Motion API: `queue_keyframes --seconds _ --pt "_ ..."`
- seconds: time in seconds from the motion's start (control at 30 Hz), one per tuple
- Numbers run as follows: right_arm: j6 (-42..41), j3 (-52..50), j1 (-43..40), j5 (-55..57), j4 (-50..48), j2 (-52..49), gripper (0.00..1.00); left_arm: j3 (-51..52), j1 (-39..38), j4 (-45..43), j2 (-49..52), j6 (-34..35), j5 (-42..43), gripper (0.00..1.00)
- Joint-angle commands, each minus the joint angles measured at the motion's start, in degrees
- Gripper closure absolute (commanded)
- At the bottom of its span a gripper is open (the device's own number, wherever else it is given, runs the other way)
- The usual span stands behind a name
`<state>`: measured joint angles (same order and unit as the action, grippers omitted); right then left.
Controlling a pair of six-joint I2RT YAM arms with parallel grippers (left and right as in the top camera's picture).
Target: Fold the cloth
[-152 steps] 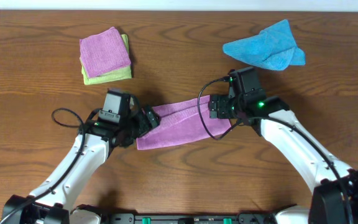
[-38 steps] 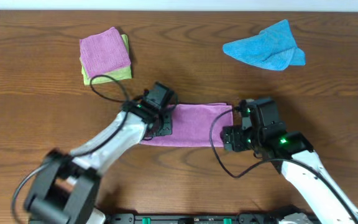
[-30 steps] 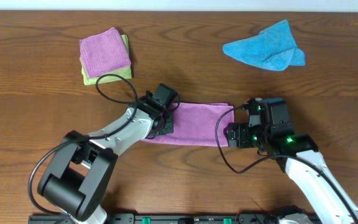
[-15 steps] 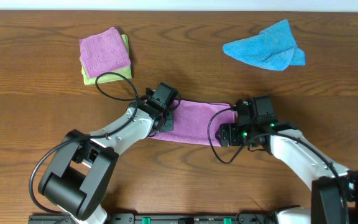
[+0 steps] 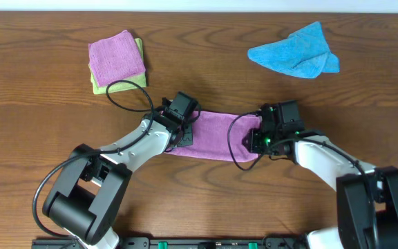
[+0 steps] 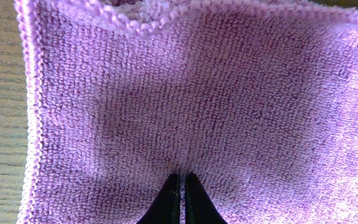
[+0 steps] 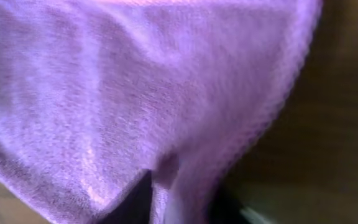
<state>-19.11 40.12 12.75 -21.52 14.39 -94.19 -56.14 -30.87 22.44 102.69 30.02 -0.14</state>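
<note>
The purple cloth [image 5: 216,133] now forms a shorter, level band, no longer a slanted strip. The left hand [image 5: 185,133] now sits closer to the far edge, on the cloth's left end. The right hand [image 5: 258,140], having retreated toward the near edge, is back at the cloth's right end.

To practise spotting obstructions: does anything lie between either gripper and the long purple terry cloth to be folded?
Nothing visible does. The left gripper touches the long purple terry cloth at its left end, the right gripper at its right end. The crumpled blue cloth and the pink-and-green folded stack lie apart.
</note>
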Motion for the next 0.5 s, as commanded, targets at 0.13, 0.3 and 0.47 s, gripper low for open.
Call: queue_keyframes --seconds 0.13,0.3,0.47 --pt "-3.67 -1.29 0.09 1.81 0.63 -2.75 0.98 -0.22 0.11 0.24 1.25 0.42 -1.31 0.94" --pt "-4.68 0.46 1.99 1.68 1.18 -0.13 0.98 -0.28 0.11 0.2 1.22 0.42 -1.33 0.94" --pt "-5.29 3.63 4.92 5.07 3.67 5.22 0.98 -0.28 0.11 0.17 1.22 0.42 -1.33 0.94"
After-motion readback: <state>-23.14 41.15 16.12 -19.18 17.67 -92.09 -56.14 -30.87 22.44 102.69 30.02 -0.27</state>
